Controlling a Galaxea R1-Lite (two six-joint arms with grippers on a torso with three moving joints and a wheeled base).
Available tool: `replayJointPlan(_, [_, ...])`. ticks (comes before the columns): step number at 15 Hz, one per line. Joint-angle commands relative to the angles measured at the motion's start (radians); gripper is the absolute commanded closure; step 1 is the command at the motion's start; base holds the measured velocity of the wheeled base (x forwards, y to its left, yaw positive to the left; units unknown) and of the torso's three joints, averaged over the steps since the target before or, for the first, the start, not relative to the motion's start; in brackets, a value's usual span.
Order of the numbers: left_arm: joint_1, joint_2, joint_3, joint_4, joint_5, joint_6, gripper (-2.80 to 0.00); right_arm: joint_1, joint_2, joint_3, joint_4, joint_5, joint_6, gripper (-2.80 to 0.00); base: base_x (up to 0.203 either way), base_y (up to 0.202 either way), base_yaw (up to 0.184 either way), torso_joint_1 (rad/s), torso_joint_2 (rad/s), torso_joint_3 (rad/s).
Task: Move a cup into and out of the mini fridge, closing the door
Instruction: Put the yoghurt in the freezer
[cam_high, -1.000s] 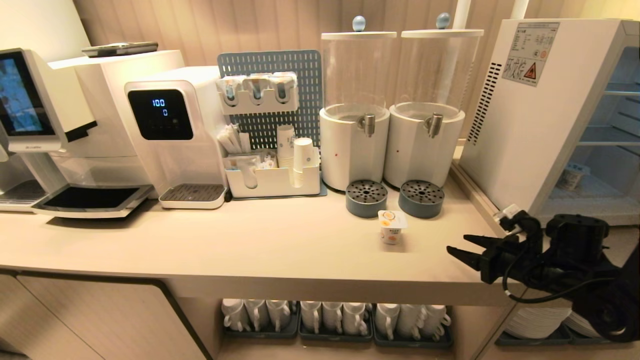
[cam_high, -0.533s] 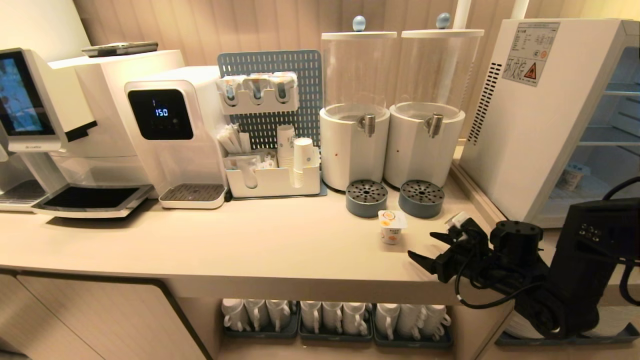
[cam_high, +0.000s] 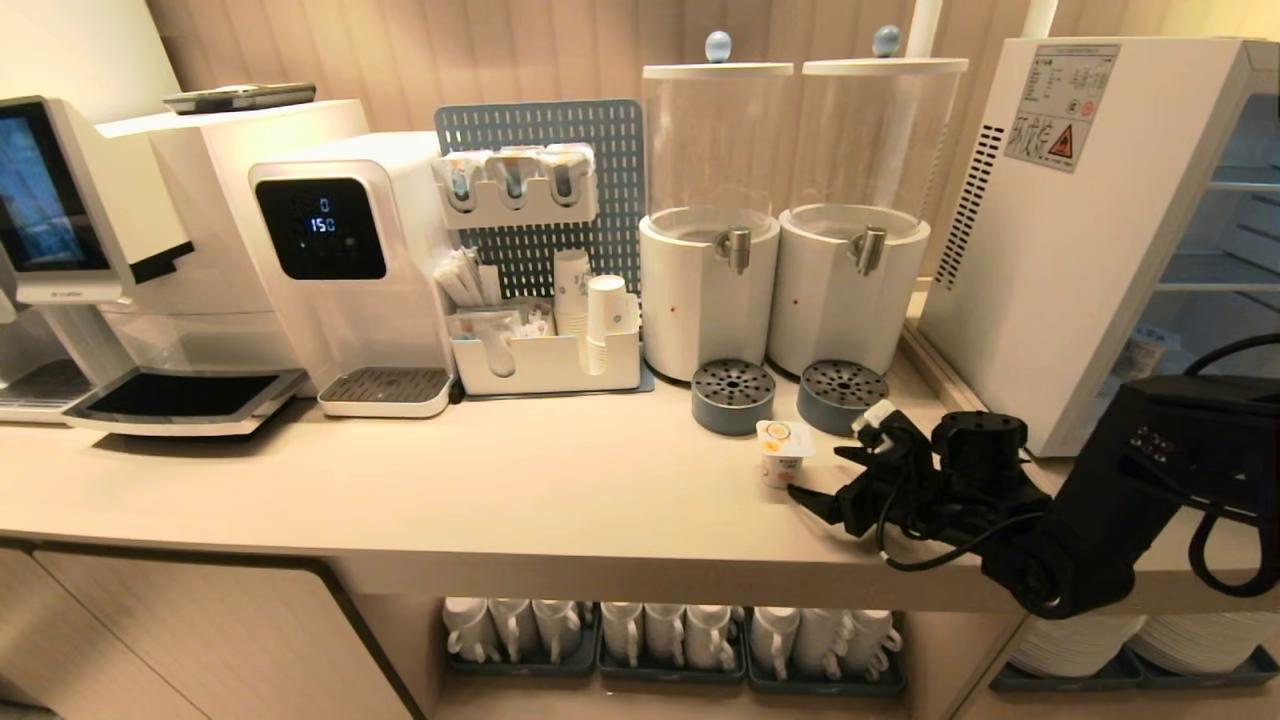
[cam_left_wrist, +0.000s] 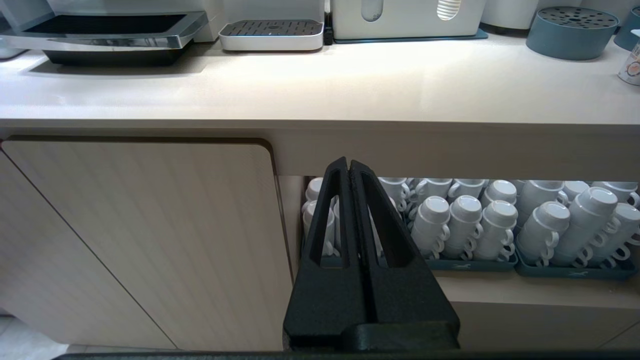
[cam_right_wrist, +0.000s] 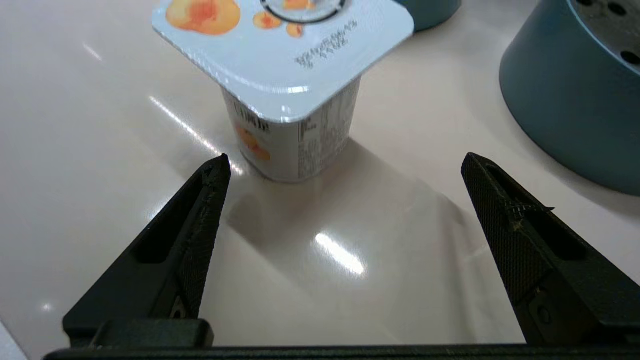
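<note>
the cup (cam_high: 784, 451), a small sealed pot with a white foil lid printed with orange fruit, stands upright on the pale worktop (cam_high: 500, 490), just in front of the two round grey-blue drip trays (cam_high: 733, 396) that sit below a pair of clear-topped drink dispensers (cam_high: 712, 220). the right hand (cam_high: 825, 475) reaches in low over the worktop from the right side, its black fingers spread wide apart and aimed at the cup; in the right wrist view the cup (cam_right_wrist: 290, 85) sits just beyond the two fingertips (cam_right_wrist: 217, 172), nearer to one of them than the other, with nothing clamped and no contact that can be seen. one drip tray (cam_right_wrist: 575, 95) lies close beside that hand. the mini fridge (cam_high: 1080, 230) stands at the right end of the worktop, white, with a warning sticker on its side, its interior showing wire shelves at the frame's right edge; its door cannot be made out. the left hand (cam_left_wrist: 348, 167) hangs below the worktop edge, fingers pressed together and holding nothing, facing a wooden cabinet front (cam_left_wrist: 140, 240) and a lower shelf of white mugs (cam_left_wrist: 495, 220) stacked upside down in blue trays. to the left on the worktop stand a water dispenser with a dark display (cam_high: 320, 228) and a caddy of paper cups (cam_high: 590, 310).
</note>
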Motion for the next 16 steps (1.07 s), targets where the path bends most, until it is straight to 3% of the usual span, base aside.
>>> replayJointPlan(1, [0.0, 0.001, 0.002, 0.0, 0.0, 0.0, 0.0, 0.014, 0.001, -0.051, 0.027, 0.0, -0.002, -2.8, 0.0, 0.0, 0.0, 0.0, 0.0, 0.0])
replayJointPlan(5, [0.0, 0.001, 0.002, 0.0, 0.0, 0.0, 0.0, 0.03, 0.025, -0.164, 0.142, -0.021, 0.0, -2.8, 0.0, 0.0, 0.0, 0.0, 0.0, 0.0])
replayJointPlan(16, [0.0, 0.001, 0.002, 0.0, -0.001, -0.002, 0.0, 0.046, 0.109, -0.275, 0.215, -0.097, -0.004, -2.8, 0.0, 0.0, 0.0, 0.0, 0.0, 0.0])
